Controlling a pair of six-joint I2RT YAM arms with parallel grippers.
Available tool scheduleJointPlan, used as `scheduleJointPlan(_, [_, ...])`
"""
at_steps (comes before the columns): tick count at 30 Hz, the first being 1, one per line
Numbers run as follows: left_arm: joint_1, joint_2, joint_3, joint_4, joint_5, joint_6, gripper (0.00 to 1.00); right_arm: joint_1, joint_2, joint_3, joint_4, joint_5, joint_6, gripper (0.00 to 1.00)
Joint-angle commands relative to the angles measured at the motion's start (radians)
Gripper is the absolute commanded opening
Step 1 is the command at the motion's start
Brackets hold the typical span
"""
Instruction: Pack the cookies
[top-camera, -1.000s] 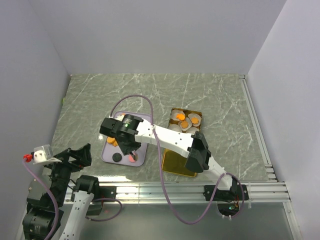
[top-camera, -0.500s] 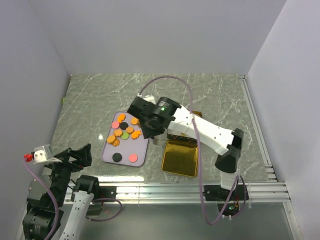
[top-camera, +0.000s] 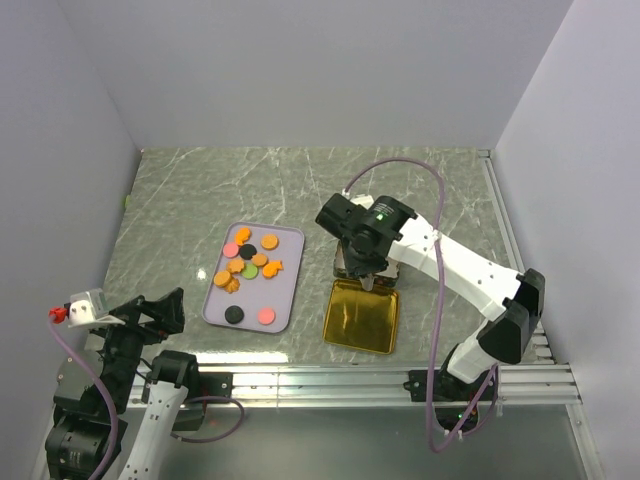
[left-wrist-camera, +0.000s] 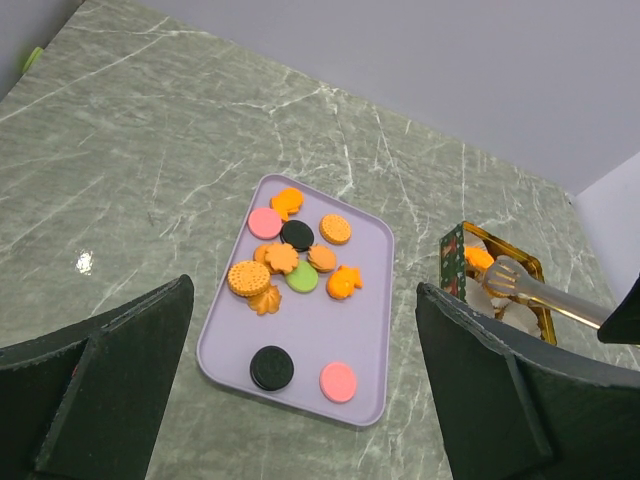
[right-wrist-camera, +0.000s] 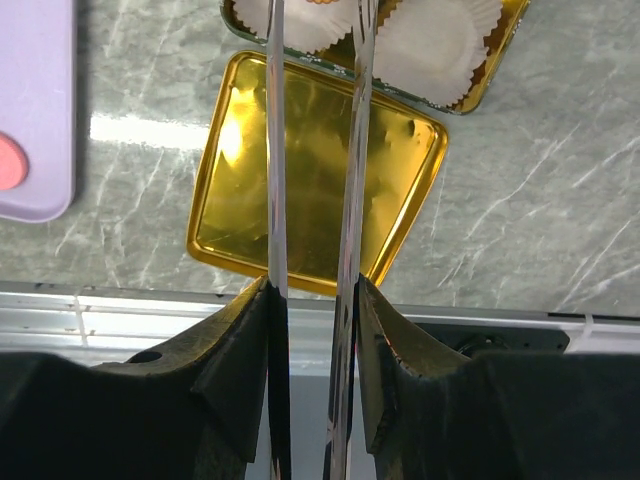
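Right gripper (right-wrist-camera: 312, 290), clamping tongs (right-wrist-camera: 277, 150), is hovering over the tin (left-wrist-camera: 452, 265), centre frame; left gripper (left-wrist-camera: 305, 385) is sitting open, lower left.

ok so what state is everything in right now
tray: holding loose cookies
tin: open, lid off
lid: flat on table, inside up
tongs: held, ends over tin
left gripper: open, empty
right gripper: shut on tongs

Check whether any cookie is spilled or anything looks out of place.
Nothing stands out. The cookies lie on the purple tray or in the tin, none on the table; the gold lid lies flat beside it.
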Motion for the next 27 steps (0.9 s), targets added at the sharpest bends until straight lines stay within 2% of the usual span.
scheduleJointPlan(1, [-0.001,-0.055,-0.004,0.045,0.017,0.025,1.0,-0.004,-0.02,-0.019,0.052,0.039,-0.006,0.35])
scheduleJointPlan(7, [-0.003,-0.05,-0.005,0.043,0.016,0.025,0.99,-0.006,0.014,-0.03,0.08,0.04,-0.023,0.35])
scheduleJointPlan(13, [-0.001,-0.046,-0.005,0.045,0.014,0.025,1.0,-0.008,0.037,-0.025,0.09,0.037,-0.029,0.4])
scheduleJointPlan(17, [-0.001,-0.044,-0.005,0.043,0.014,0.025,1.0,-0.006,0.043,-0.021,0.081,0.048,-0.026,0.48])
scheduleJointPlan(27, [-0.001,-0.04,-0.007,0.046,0.017,0.026,1.0,-0.006,0.043,0.004,0.046,0.071,-0.03,0.5])
